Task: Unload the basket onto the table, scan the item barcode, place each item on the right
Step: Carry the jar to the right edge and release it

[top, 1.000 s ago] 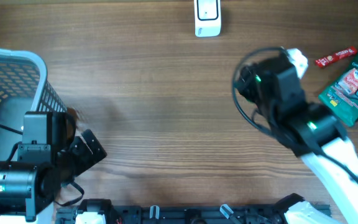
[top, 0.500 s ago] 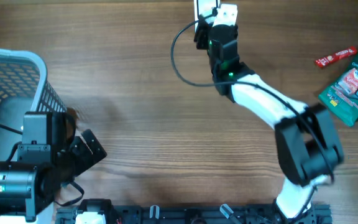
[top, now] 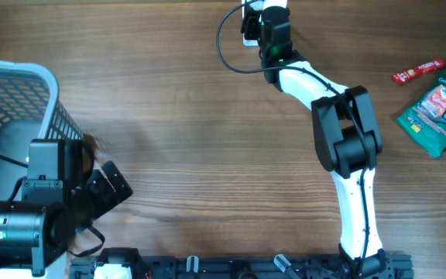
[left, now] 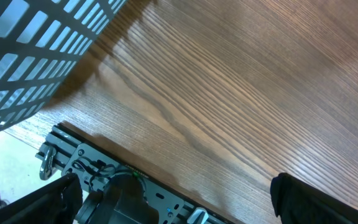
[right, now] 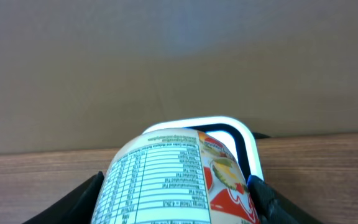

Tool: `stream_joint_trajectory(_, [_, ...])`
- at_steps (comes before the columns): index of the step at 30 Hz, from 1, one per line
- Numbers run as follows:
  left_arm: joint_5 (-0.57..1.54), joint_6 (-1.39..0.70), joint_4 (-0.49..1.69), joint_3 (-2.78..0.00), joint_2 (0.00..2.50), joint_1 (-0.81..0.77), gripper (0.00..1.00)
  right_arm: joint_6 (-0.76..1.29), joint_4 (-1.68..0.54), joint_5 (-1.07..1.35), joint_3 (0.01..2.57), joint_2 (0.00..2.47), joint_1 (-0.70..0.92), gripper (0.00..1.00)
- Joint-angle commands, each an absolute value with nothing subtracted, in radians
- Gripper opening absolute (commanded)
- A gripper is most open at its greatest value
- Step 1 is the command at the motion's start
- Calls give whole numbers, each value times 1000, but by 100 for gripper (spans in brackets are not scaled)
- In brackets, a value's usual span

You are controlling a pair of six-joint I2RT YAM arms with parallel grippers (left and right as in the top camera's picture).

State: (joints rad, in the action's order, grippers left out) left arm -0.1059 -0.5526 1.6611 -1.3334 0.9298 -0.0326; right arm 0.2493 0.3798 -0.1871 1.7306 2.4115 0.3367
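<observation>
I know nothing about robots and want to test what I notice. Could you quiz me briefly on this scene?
1. True or false: the right gripper holds a tub with a printed label.
2. What stands just behind the tub? A) a bottle B) a white scanner C) a book
3. Fill in: the left gripper is ___ and holds nothing.
Key: 1 true; 2 B; 3 open.

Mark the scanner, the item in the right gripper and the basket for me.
scanner (right: 194,122), right wrist view, white top rim.
item (right: 160,183), right wrist view, nutrition label.
basket (top: 14,68), overhead view, top rim.
</observation>
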Motion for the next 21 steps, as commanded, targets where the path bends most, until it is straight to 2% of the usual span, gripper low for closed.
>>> stream_joint_trajectory(1, [-101, -562, 1662, -1338, 929, -35, 100, 264, 239, -214, 1758, 2229, 300, 57])
stream_joint_trajectory(5, [-101, -562, 1662, -1338, 929, -35, 100, 336, -144, -213, 1758, 2041, 176, 57])
stream_joint_trajectory(8, [-101, -562, 1662, -1338, 929, -35, 100, 461, -578, -187, 1756, 2030, -12, 54])
stream_joint_trajectory(10, [-101, -562, 1662, -1338, 929, -35, 100, 471, -736, -131, 1753, 2043, -121, 54])
stream_joint_trajectory(14, [-101, -562, 1662, -1338, 929, -35, 100, 414, -807, -4, 1699, 2114, -350, 55])
stream_joint_trajectory(19, [-101, -562, 1662, -1338, 929, -35, 100, 392, -796, 28, 1695, 2255, -430, 57])
stream_joint_trajectory(20, [-101, -562, 1662, -1338, 929, -35, 100, 392, -778, 28, 1696, 2263, -430, 64])
stream_joint_trajectory(21, [-101, -562, 1662, -1338, 929, -35, 100, 392, -776, 45, 1711, 2257, -430, 76])
